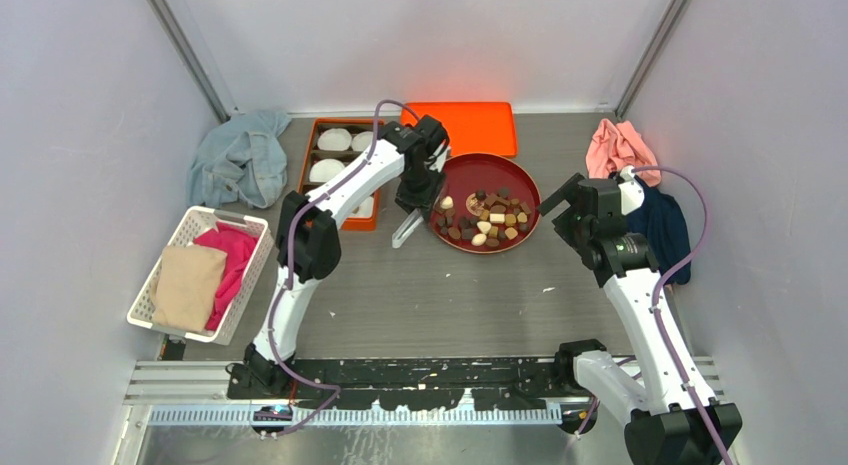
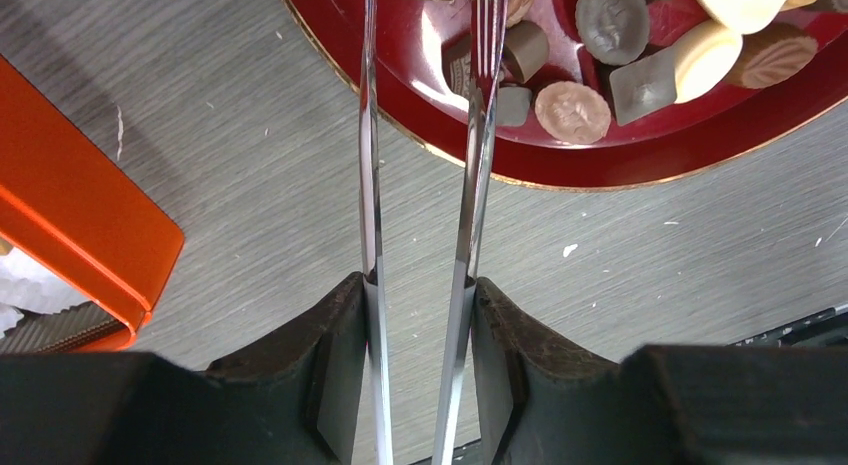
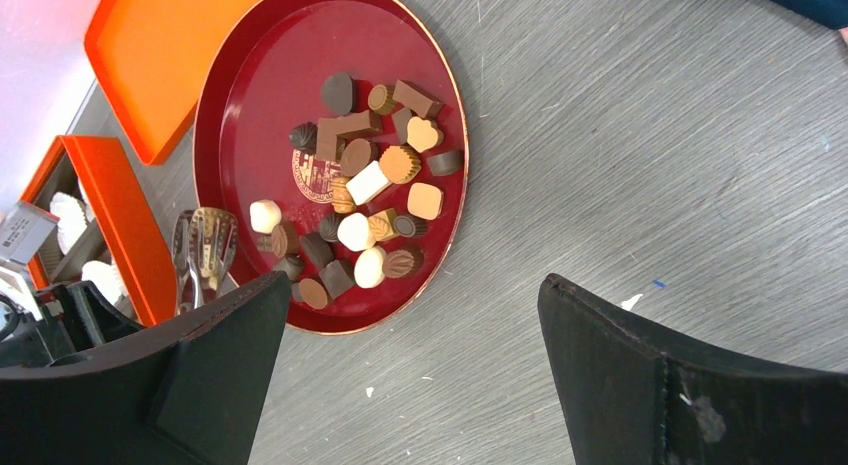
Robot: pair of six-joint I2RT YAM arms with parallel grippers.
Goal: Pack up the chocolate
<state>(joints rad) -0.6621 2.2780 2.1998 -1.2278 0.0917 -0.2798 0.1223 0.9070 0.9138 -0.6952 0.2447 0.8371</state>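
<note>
- Steel tongs (image 2: 372, 185) are pinched in the left pincer (image 2: 420, 285), their tips ahead over chocolate (image 2: 572, 111) on the tray (image 2: 620, 160).
- Right pincer (image 3: 415, 285) is spread wide, with the tray ahead-left.

place: robot lab cell | signs: white enclosure walls (image 1: 430, 35); aluminium mounting rail (image 1: 180, 380)
</note>
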